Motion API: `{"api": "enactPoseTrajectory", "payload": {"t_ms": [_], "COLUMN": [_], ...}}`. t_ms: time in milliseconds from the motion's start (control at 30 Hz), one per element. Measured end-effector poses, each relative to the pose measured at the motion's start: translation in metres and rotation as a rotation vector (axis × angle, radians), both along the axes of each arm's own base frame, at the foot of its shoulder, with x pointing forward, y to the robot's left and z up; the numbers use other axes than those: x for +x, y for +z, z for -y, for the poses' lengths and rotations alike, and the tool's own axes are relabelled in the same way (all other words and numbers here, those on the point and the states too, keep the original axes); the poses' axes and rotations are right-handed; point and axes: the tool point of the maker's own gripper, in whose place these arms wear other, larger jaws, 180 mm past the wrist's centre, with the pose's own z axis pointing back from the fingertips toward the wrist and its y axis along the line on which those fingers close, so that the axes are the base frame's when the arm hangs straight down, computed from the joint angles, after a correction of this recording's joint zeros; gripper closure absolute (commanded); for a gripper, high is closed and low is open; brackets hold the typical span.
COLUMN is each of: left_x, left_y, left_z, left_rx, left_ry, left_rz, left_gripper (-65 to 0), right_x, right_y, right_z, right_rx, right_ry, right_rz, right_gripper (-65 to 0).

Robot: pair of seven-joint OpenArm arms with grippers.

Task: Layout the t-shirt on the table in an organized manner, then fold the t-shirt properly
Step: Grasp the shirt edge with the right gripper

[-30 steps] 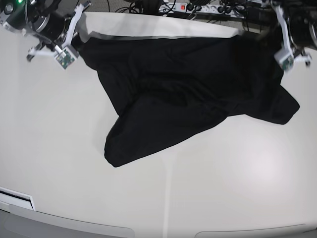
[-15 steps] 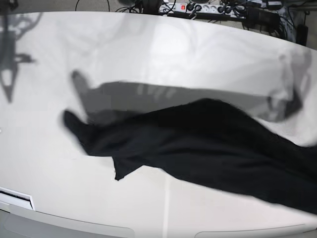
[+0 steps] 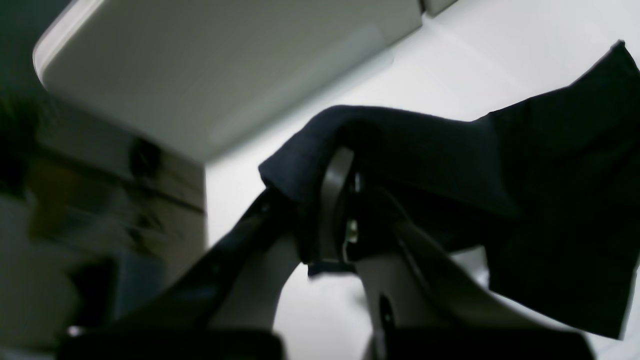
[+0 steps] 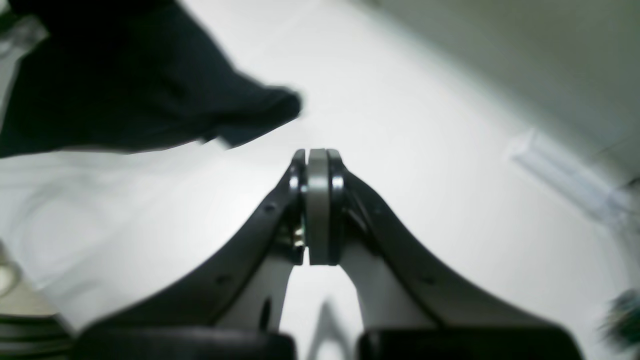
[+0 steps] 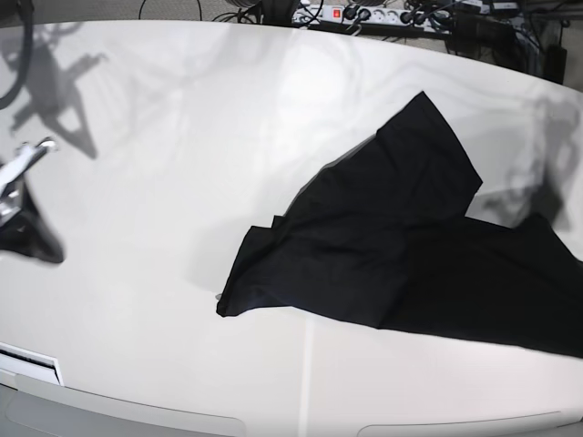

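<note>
The black t-shirt lies crumpled right of the table's middle, one flap folded up toward the back and its bulk running off the base view's right edge. In the left wrist view my left gripper is shut on a fold of the t-shirt, which drapes over its fingertips above the white top. My right gripper is shut with its pads pressed together and nothing between them; the t-shirt's corner lies apart from it, up and to the left. In the base view the right arm shows blurred at the left edge.
A power strip with cables runs along the table's back edge. A white flat fitting sits at the front left edge. Arm shadows fall on the back left of the tabletop.
The t-shirt, stretched between both grippers at the back, swung down toward the front and right. The right gripper no longer holds it and has moved to the left edge.
</note>
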Motion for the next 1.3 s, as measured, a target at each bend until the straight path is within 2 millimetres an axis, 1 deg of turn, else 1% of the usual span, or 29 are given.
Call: {"api": "enactPoseTrajectory", "payload": {"t_ms": [33, 67, 100, 167, 200, 233, 333, 400, 500, 567, 600, 667, 700, 767, 867, 933, 1000, 1100, 1200, 1300], "left_x": [-0.001, -0.002, -0.003, -0.007, -0.01, -0.013, -0.021, -0.025, -0.033, -0.037, -0.039, -0.043, -0.044, -0.048, -0.055, -0.059, -0.061, -0.062, -0.064, -0.064], "left_y": [-0.012, -0.025, -0.038, -0.064, -0.078, -0.09, -0.119, -0.134, -0.157, -0.172, -0.179, -0.189, -0.191, -0.196, -0.205, -0.209, -0.211, -0.212, -0.215, -0.215], "left_z": [-0.007, -0.013, -0.019, -0.032, -0.039, -0.045, -0.057, -0.064, -0.073, -0.075, -0.075, -0.074, -0.072, -0.067, -0.065, -0.065, -0.065, -0.065, -0.065, -0.065], "left_rx": [-0.03, -0.066, -0.101, -0.171, -0.198, -0.225, -0.308, -0.354, -0.415, -0.462, -0.482, -0.505, -0.511, -0.503, -0.51, -0.505, -0.498, -0.497, -0.492, -0.492], "left_ry": [0.024, 0.042, 0.062, 0.108, 0.131, 0.149, 0.197, 0.231, 0.283, 0.311, 0.321, 0.331, 0.328, 0.301, 0.304, 0.306, 0.309, 0.31, 0.313, 0.313], "left_rz": [-0.027, -0.051, -0.077, -0.124, -0.153, -0.176, -0.232, -0.254, -0.299, -0.317, -0.325, -0.341, -0.342, -0.356, -0.376, -0.393, -0.411, -0.416, -0.434, -0.433], "left_gripper": [0.0, 0.0, 0.0, 0.0, 0.0, 0.0, 0.0, 0.0, 0.0, 0.0, 0.0, 0.0, 0.0, 0.0, 0.0, 0.0, 0.0, 0.0, 0.0, 0.0], "right_x": [-0.002, -0.005, -0.008, -0.013, -0.017, -0.023, -0.042, -0.053, -0.065, -0.064, -0.06, -0.045, -0.037, -0.028, -0.026, -0.026, -0.023, -0.014, -0.007, -0.006], "right_y": [-0.018, -0.034, -0.049, -0.072, -0.083, -0.095, -0.124, -0.137, -0.153, -0.159, -0.16, -0.161, -0.163, -0.175, -0.199, -0.221, -0.236, -0.245, -0.246, -0.247], "right_z": [-0.007, -0.017, -0.029, -0.061, -0.079, -0.096, -0.147, -0.18, -0.225, -0.25, -0.263, -0.281, -0.287, -0.296, -0.307, -0.307, -0.305, -0.301, -0.3, -0.307], "right_rx": [0.041, 0.085, 0.129, 0.237, 0.283, 0.313, 0.364, 0.376, 0.375, 0.372, 0.373, 0.387, 0.385, 0.374, 0.372, 0.326, 0.295, 0.307, 0.335, 0.377], "right_ry": [0.003, 0.013, 0.029, 0.072, 0.103, 0.136, 0.219, 0.274, 0.324, 0.327, 0.322, 0.286, 0.267, 0.232, 0.197, 0.152, 0.106, 0.046, 0.016, 0.014], "right_rz": [-0.056, -0.108, -0.153, -0.231, -0.269, -0.312, -0.423, -0.477, -0.541, -0.552, -0.544, -0.527, -0.529, -0.564, -0.652, -0.7, -0.709, -0.686, -0.676, -0.69], "right_gripper": [0.0, -3.9, -9.9, -21.6, -26.0, -28.6, -29.1, -29.2, -29.2, -29.2, -29.7, -33.6, -35.1, -35.4, -35.4, -35.4, -35.4, -35.4, -35.4, -35.4]}}
